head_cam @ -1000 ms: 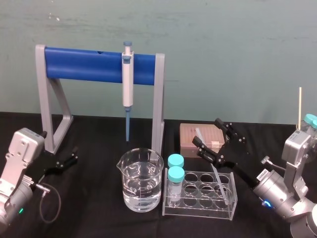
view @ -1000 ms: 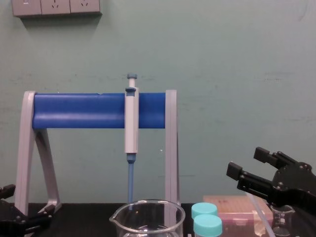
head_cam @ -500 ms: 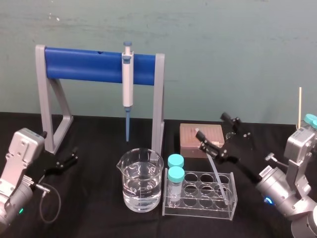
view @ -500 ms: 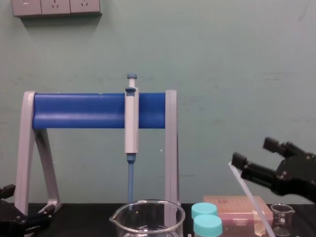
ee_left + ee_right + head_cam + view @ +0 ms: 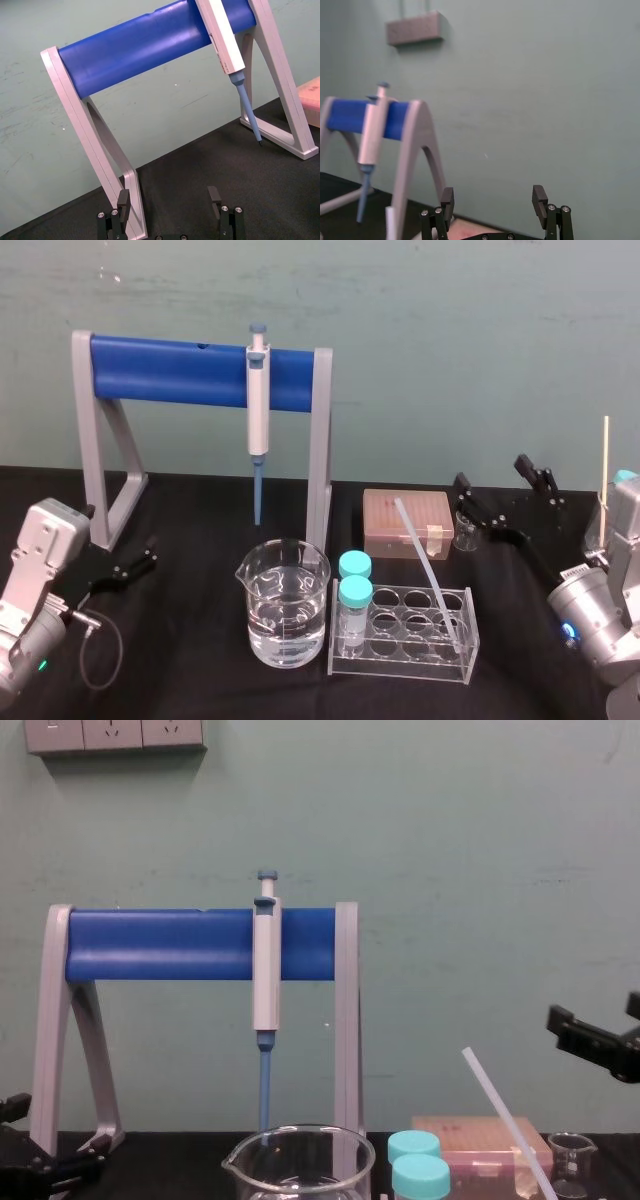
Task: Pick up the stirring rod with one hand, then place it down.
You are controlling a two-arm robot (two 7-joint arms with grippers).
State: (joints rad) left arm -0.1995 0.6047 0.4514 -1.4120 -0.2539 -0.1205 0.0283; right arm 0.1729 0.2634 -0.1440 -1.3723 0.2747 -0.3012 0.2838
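We see the stirring rod leaning in the test tube rack, top tipped toward 11 o'clock, right gripper spread wide at its 3 o'clock, apart, left gripper parked at 9 o'clock, fingers likewise spread

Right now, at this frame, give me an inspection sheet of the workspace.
Surface: black table.
Job's things: stirring rod leans with its lower end in the tube rack, free of both grippers.
Clutter: water beaker, two teal-capped vials, pipette hung on blue stand, tip box, small beaker.
Grippers: right gripper open, raised right of the tip box; left gripper open, parked low at left.
Cables: grey loop by left arm.
Surroundings: teal wall, sockets.
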